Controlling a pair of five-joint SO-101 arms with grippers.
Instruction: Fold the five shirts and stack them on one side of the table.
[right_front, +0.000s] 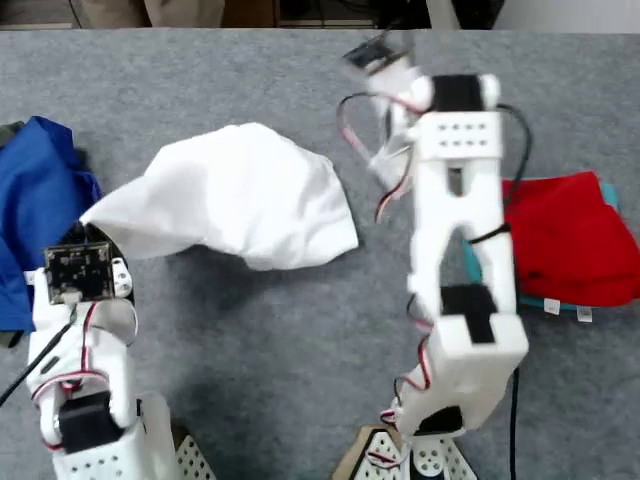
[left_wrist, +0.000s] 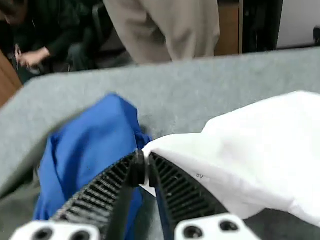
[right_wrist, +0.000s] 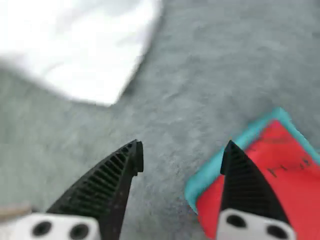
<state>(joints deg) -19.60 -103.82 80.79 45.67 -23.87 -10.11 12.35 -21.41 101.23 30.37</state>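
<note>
A white shirt lies rumpled in the middle of the grey table. My left gripper is shut on a corner of the white shirt, at the shirt's left end. Just beyond that corner, a blue shirt is bunched at the table's left edge. My right gripper hangs open over bare table between the white shirt and a folded red shirt. The red shirt rests on a teal one at the right side.
The right arm stretches from the near edge toward the table's far side, partly over the red stack. The left arm's base stands at the near left. People stand behind the table's far edge.
</note>
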